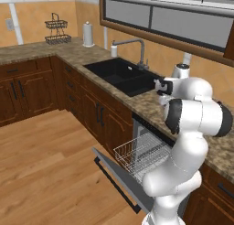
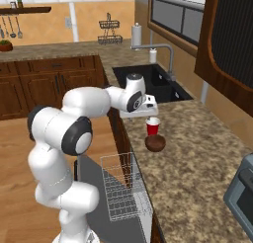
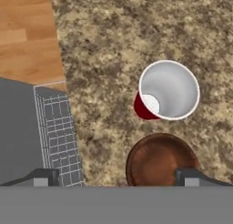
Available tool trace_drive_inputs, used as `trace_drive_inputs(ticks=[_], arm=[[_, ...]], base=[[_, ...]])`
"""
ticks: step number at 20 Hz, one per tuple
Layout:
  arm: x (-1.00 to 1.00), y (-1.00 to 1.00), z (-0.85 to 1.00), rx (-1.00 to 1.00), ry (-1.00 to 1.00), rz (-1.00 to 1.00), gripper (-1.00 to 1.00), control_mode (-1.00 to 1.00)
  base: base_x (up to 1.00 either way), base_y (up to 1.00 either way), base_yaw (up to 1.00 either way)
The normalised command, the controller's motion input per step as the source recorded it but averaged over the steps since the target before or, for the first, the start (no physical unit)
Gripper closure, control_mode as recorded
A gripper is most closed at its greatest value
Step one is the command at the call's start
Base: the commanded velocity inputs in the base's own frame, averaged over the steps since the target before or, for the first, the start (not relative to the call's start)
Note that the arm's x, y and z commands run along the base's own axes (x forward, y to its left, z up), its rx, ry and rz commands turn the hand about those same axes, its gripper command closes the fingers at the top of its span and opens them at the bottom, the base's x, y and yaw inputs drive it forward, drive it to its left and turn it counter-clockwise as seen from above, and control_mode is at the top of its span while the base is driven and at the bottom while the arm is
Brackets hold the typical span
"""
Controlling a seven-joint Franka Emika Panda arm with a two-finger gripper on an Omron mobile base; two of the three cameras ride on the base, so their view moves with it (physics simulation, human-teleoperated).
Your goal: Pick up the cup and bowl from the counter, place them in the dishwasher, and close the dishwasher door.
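Two vessels, cup (image 3: 169,89) white inside, bowl (image 3: 157,158) beneath gripper (image 3: 120,177)

Home kitchen: granite counter (image 1: 41,50) w/ black sink (image 1: 121,75), wood cabinets (image 1: 27,91), open dishwasher (image 1: 141,153).

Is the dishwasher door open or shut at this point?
Open. The flat dark grey dishwasher door is dropped down, and the white wire rack is pulled out over it.
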Motion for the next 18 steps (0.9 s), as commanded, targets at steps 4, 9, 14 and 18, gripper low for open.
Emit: trace_drive_inputs(ticks=[4, 9, 14, 18], arm=[[0.63, -0.13, -0.25, 0.00, 0.01, 0.00, -1.00, -1.00], [0.56, -0.25, -0.25, 0.00, 0.00, 0.00, -1.00, -1.00], [0.44, -0.24, -0.22, 0.00, 0.01, 0.00, -1.00, -1.00], [0.34, -0.14, -0.24, 0.00, 0.02, 0.00, -1.00, -1.00]], base=[[0.00, 0.00, 0.00], [0.00, 0.00, 0.00], [0.00, 0.00, 0.00], [0.00, 0.00, 0.00]])
